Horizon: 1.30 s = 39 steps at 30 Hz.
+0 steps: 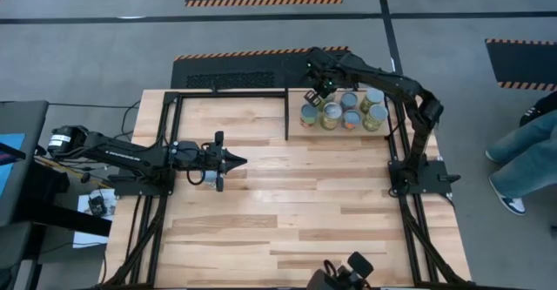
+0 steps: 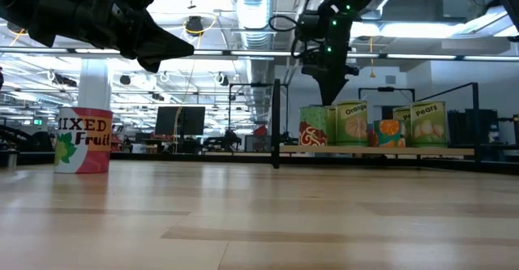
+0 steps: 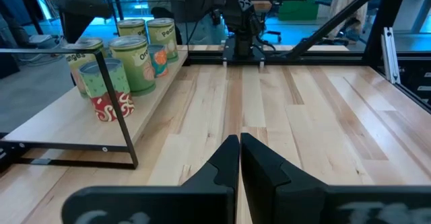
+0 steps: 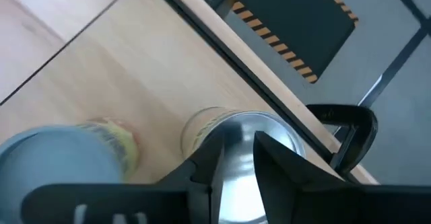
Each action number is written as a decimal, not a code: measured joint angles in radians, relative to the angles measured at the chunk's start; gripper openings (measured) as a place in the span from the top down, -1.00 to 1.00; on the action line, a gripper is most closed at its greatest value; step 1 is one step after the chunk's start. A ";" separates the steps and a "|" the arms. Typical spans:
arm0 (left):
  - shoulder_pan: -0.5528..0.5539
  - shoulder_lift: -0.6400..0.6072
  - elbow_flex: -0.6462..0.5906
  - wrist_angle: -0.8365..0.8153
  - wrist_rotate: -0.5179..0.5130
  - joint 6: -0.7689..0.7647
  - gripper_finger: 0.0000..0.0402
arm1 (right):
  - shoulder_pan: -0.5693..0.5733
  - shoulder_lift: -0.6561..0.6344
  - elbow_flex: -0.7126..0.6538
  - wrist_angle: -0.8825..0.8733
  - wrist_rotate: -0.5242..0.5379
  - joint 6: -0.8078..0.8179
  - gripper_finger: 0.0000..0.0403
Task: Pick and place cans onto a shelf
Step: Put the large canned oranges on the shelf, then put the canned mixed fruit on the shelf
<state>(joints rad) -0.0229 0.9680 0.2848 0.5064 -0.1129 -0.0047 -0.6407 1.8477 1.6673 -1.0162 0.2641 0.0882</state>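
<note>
1. The cans stand grouped on the shelf at the far right of the bench, in two rows; seven are countable from above, with silver or pale blue tops.
2. In the low view the labels show pears, oranges and a red pattern; the group sits upright on the raised plywood panel.
3. One more can, labelled "Mixed Fruit", stands apart from the shelf group on the bench; it is seen clearly only in the low view.
4. The right gripper hovers above the far left corner of the can group. Its wrist camera looks down on a silver can top directly below the jaws, with a pale blue top beside it.
5. The right jaws are parted by a narrow gap, closing, and hold nothing.
6. The left gripper hangs over the bench centre-left, well apart from the shelf, pointing toward the right arm's base.
7. The left jaws are clenched tip to tip, empty.
8. A person's legs show at the right edge, off the bench.
</note>
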 joint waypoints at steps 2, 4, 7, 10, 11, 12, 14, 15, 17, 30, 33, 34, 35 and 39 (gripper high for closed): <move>0.000 0.000 0.000 0.000 0.003 0.001 0.97 | 0.017 0.000 0.020 -0.025 0.002 -0.026 0.59; 0.000 0.000 0.000 0.000 0.003 0.001 0.97 | 0.034 -0.004 0.031 -0.039 0.006 -0.042 0.70; 0.000 0.000 0.000 -0.003 0.004 -0.003 0.97 | 0.057 -0.044 0.004 -0.028 0.070 -0.063 0.91; -0.001 0.000 0.000 -0.020 0.004 -0.011 0.97 | 0.075 -0.129 -0.084 0.075 0.101 -0.086 0.94; -0.003 0.000 0.000 -0.029 0.004 -0.014 0.97 | 0.079 -0.165 -0.125 0.123 0.101 -0.098 0.93; -0.003 0.000 0.000 -0.039 0.004 -0.015 0.97 | 0.087 -0.207 -0.169 0.172 0.099 -0.111 0.93; -0.003 0.000 0.000 -0.056 0.004 -0.015 0.97 | 0.102 -0.299 -0.270 0.271 0.090 -0.120 0.94; -0.003 0.000 0.000 -0.058 0.004 -0.015 0.97 | 0.114 -0.346 -0.322 0.315 0.076 -0.120 0.96; -0.003 0.000 0.000 -0.061 0.004 -0.015 0.97 | 0.149 -0.440 -0.435 0.411 0.055 -0.115 0.97; -0.020 0.000 0.119 -0.248 -0.005 -0.021 0.97 | 0.485 -0.834 -1.005 1.184 0.057 -0.095 0.96; -0.036 0.000 0.183 -0.379 -0.005 -0.077 0.97 | 0.526 -0.842 -1.052 1.238 0.058 -0.120 0.94; -0.043 0.000 0.205 -0.440 -0.006 -0.104 0.97 | 0.537 -0.842 -1.062 1.240 0.058 -0.121 0.93; -0.049 0.000 0.227 -0.503 -0.006 -0.135 0.97 | 0.545 -0.839 -1.069 1.241 0.057 -0.121 0.93; -0.080 0.000 0.301 -0.776 -0.033 -0.253 0.94 | 0.564 -0.801 -1.079 1.258 0.060 -0.122 0.94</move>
<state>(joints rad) -0.1030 0.9676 0.5863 -0.2691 -0.1461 -0.2578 -0.0766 1.0466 0.5884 0.2414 0.3241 -0.0341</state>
